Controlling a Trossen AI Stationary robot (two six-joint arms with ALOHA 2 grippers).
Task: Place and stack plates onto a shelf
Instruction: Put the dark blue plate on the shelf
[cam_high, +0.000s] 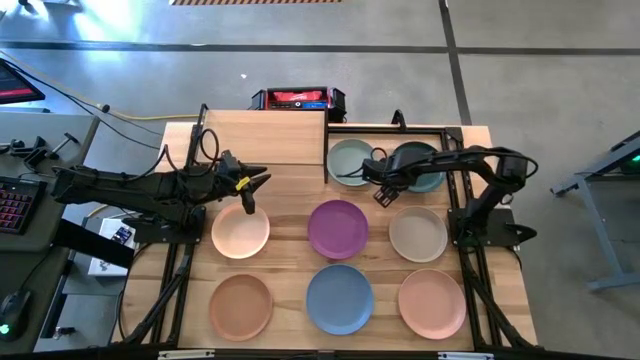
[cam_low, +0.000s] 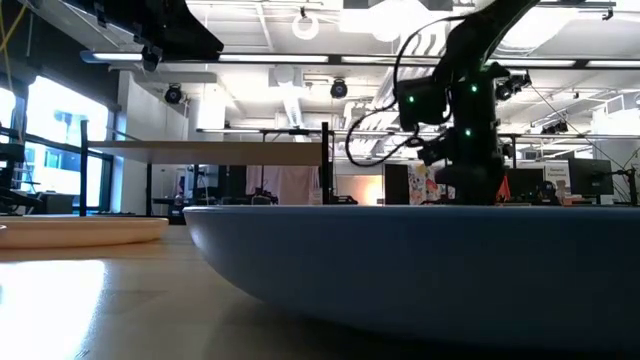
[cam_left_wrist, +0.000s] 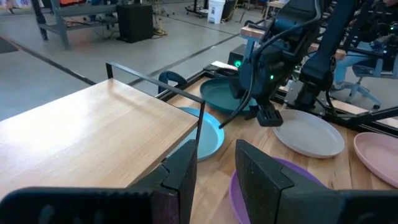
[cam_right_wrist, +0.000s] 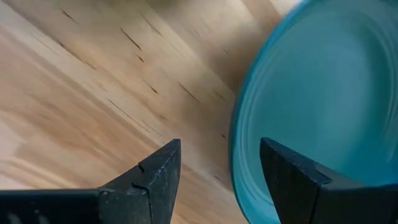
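High view shows the desk (cam_high: 290, 245) carrying the shelf (cam_high: 265, 140) at its far side, just beyond the left gripper (cam_high: 247, 197), which hangs released and empty over the far rim of the peach plate (cam_high: 240, 232). The right gripper (cam_high: 380, 188) hangs with its jaws spread, holding nothing, between the pale grey-green plate (cam_high: 347, 160) and the dark teal plate (cam_high: 425, 160), both lying separately beside the shelf. Nearer than that gripper lie the purple plate (cam_high: 338, 229) and beige plate (cam_high: 418, 234); farther toward the front edge sit the terracotta brown plate (cam_high: 240, 306), blue plate (cam_high: 339, 299) and salmon pink plate (cam_high: 432, 302). The shelf board is bare.
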